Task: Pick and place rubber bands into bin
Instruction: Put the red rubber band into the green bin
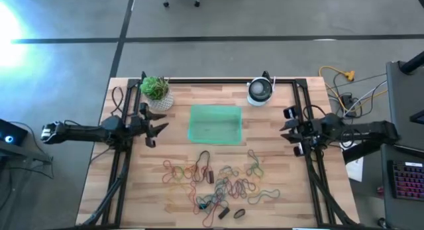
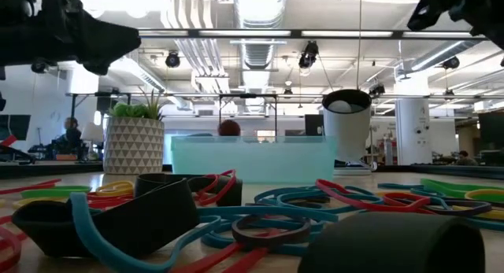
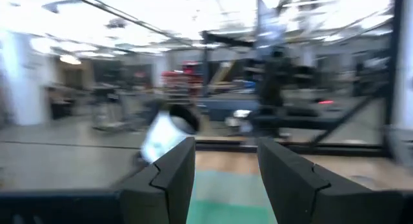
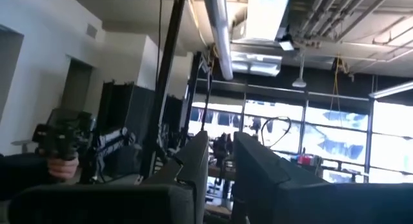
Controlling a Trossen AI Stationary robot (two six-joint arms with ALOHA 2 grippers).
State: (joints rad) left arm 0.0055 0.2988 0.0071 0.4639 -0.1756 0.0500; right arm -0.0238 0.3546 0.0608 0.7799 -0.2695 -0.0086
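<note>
Wooden slats make up the table (image 1: pixel 132 190), which stands on a grey floor, with a workshop's ceiling ducts and lights showing beyond it in the low view. At the middle of the table sits the bin (image 1: pixel 214 124), a shallow translucent green tray; nothing can be made out inside it from above. Nearer than the bin, a loose scatter of rubber bands (image 1: pixel 222 185) in red, orange, yellow, green and dark colours lies spread across the near half of the boards, and none of them touches the bin. In the low view these bands fill the foreground, with the bin's pale green wall (image 2: pixel 250 160) behind them.

Over the table's left edge, beside the bin's left wall, the left gripper (image 1: pixel 154 130) hovers with its fingers spread and nothing between them, well apart from the bands. At the right edge, level with the bin, the right gripper (image 1: pixel 289 128) hangs with its fingers (image 4: pixel 193 161) only narrowly parted and empty, also well clear of the bands.

A small potted plant (image 1: pixel 156 91) stands at the far left, and a round white and dark device (image 1: pixel 260 91) at the far right.
</note>
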